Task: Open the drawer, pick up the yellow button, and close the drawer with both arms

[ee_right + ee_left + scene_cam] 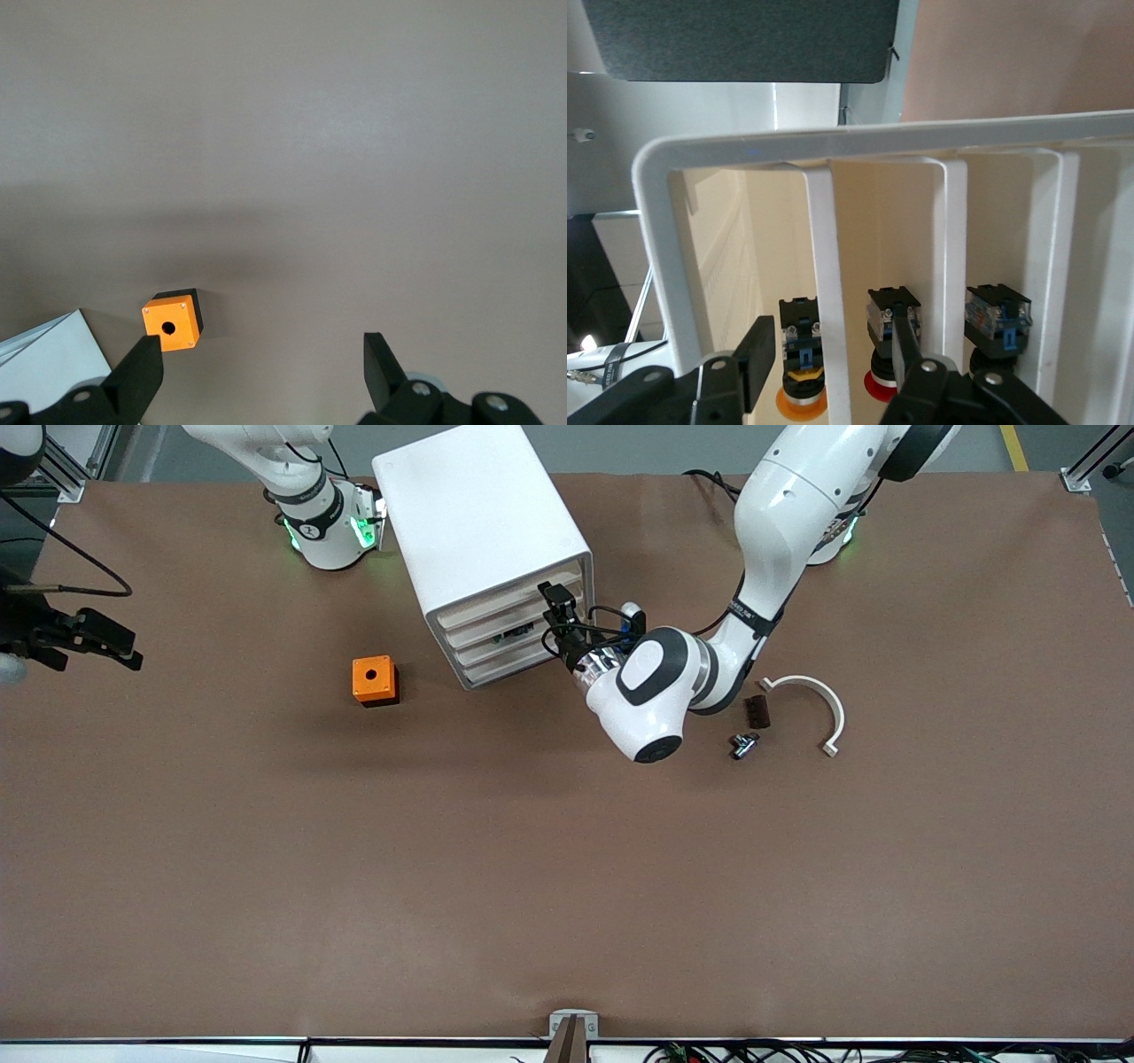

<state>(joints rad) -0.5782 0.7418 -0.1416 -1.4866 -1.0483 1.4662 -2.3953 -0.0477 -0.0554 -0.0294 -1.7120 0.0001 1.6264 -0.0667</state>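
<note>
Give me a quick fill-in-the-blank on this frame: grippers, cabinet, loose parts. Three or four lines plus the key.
1. The left gripper is at the front of the white ____.
2. In the left wrist view, the push-button between the open fingers has an ____ cap.
3. The right gripper hangs open over the table above the orange ____.
4. The curved white bracket lies toward the ____ arm's end of the table.

Missing words: cabinet; orange; cube; left

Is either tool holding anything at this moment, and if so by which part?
Nothing is held. The left tool is open at the front of the cabinet, its fingers straddling a slat without gripping. The right tool is open, up over the table.
</note>
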